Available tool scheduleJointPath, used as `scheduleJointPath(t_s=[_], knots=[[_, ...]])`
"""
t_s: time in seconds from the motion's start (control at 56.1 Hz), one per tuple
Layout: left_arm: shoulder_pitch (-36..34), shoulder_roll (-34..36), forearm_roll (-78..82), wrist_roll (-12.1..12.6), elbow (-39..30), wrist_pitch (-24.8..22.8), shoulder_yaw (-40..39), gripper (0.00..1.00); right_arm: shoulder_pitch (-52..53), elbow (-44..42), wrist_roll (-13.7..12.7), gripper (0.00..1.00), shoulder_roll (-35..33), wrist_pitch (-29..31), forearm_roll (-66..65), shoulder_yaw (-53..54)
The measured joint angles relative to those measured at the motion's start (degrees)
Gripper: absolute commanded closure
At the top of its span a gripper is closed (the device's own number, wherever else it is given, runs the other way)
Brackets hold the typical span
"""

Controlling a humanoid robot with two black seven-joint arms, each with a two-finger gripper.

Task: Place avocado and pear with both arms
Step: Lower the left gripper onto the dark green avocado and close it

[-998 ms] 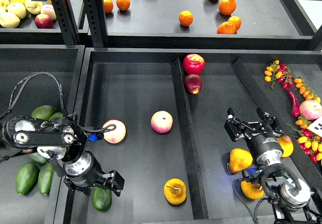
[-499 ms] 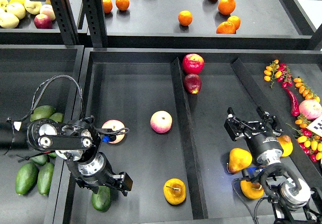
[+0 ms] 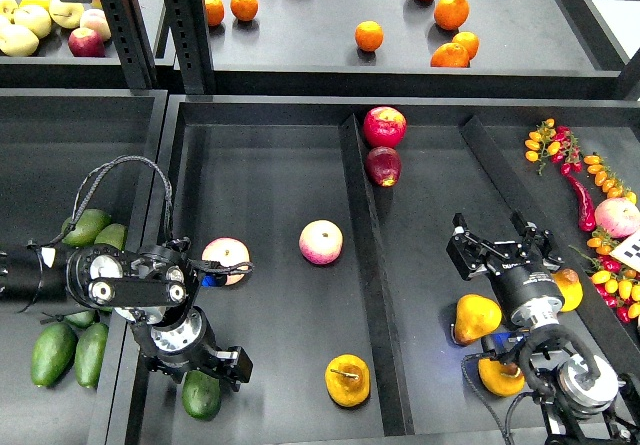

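The avocado (image 3: 200, 396) lies at the front left corner of the middle tray (image 3: 270, 165). My left gripper (image 3: 195, 365) hangs just above it with its fingers spread to either side of the fruit, open and holding nothing. The pear (image 3: 347, 381), golden with a brown stem, lies at the front of the same tray next to the divider (image 3: 362, 265). My right gripper (image 3: 497, 249) is open and empty over the right compartment, above the other pears.
Two peaches (image 3: 226, 261) (image 3: 321, 242) lie mid-tray. Red apples (image 3: 385, 126) sit at the divider's far end. Other pears (image 3: 477, 317) (image 3: 500, 378) lie by my right arm. Other avocados (image 3: 55, 352) fill the left bin. Chillies and small tomatoes (image 3: 585, 180) are at the right.
My left arm moved slightly right and lower, staying over the avocado. The avocado, pear and right arm have not moved.
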Motion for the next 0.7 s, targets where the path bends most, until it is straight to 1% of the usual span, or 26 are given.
scheduleJointPath(t_s=[0.374, 0.535, 0.553, 0.695], knots=[[2.25, -1.29, 1.67, 0.0, 2.72, 0.0, 0.46, 0.02, 0.0, 0.09, -0.03, 0.0, 0.0, 0.53, 0.01, 0.0], [3.54, -1.51, 3.21, 0.0, 3.88, 0.0, 0.47, 0.07, 0.0, 0.09, -0.04, 0.0, 0.0, 0.53, 0.0, 0.0], [3.63, -1.57, 3.3, 0.0, 4.03, 0.0, 0.47, 0.08, 0.0, 0.09, -0.04, 0.0, 0.0, 0.53, 0.01, 0.0], [3.89, -2.2, 3.55, 0.0, 5.63, 0.0, 0.4, 0.13, 0.0, 0.09, -0.04, 0.0, 0.0, 0.61, 0.0, 0.02]])
